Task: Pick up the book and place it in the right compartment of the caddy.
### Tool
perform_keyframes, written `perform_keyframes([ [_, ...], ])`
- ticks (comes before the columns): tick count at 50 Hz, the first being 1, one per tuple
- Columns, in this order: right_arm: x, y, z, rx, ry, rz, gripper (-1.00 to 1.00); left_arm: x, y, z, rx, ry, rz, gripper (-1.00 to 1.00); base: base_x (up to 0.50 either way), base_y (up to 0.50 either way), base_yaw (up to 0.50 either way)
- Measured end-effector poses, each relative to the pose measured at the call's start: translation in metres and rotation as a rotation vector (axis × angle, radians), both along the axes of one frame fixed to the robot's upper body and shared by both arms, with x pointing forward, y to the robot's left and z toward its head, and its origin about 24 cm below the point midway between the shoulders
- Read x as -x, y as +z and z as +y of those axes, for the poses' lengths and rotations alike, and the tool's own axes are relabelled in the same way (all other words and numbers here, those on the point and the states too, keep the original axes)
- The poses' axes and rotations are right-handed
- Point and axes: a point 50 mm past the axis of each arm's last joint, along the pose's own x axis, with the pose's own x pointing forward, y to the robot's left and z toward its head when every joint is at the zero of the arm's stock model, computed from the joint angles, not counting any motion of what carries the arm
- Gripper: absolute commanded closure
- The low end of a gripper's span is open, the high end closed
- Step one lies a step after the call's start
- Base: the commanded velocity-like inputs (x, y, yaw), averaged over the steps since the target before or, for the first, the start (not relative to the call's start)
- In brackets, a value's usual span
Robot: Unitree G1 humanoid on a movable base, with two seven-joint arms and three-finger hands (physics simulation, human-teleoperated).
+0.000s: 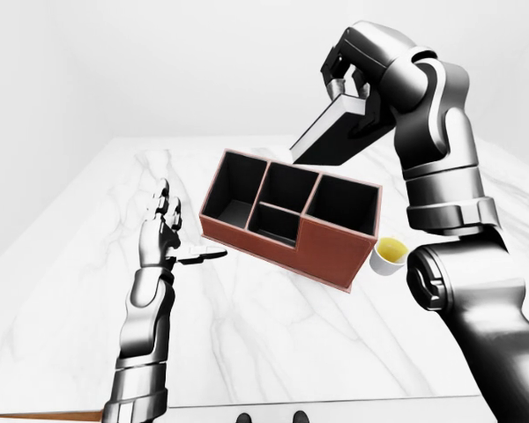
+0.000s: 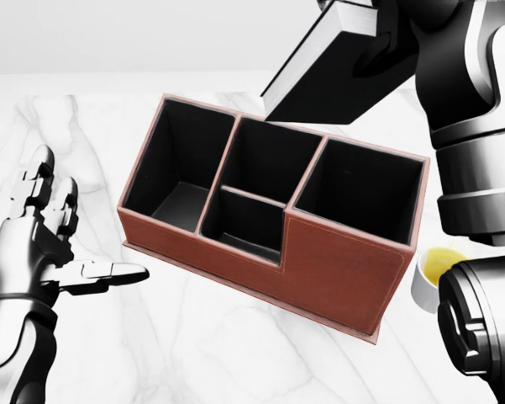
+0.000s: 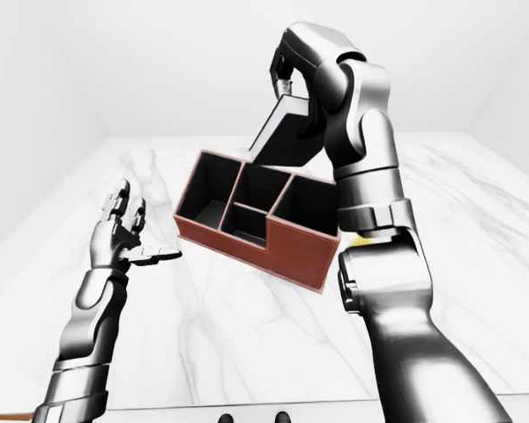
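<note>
The book [image 2: 332, 71], dark-covered with white page edges, hangs steeply tilted above the top edge of the caddy's middle compartments. My right hand [image 1: 351, 92] is shut on its upper end, high over the caddy. The caddy [image 2: 345, 269] is a red-brown box with black insides, standing at an angle on the white marble table [image 2: 194, 353]. Its large right compartment [image 2: 362, 198] holds nothing. The book's lower corner is near the rim and I cannot tell if it touches. My left hand [image 2: 63, 244] is open, fingers spread, to the left of the caddy and apart from it.
A small white cup [image 2: 435, 273] of yellow liquid stands on the table just right of the caddy, partly behind my right arm [image 2: 480, 168]. The table's near edge shows at the bottom of the left-eye view [image 1: 273, 407].
</note>
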Motion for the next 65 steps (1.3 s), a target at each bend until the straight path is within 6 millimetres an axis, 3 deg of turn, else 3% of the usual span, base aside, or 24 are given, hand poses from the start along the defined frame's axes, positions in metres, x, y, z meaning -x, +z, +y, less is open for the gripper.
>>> perform_keyframes([
  [20, -0.032, -0.031, -0.012, 0.032, -0.104, 0.046, 1.00, -0.004, -0.008, 0.002, 0.006, 0.006, 0.017, -1.00, 0.00, 0.00, 0.00],
  [65, -0.045, -0.076, -0.029, 0.134, -0.211, 0.097, 1.00, -0.007, -0.015, 0.005, 0.007, 0.016, 0.034, -1.00, 0.00, 0.00, 0.00],
])
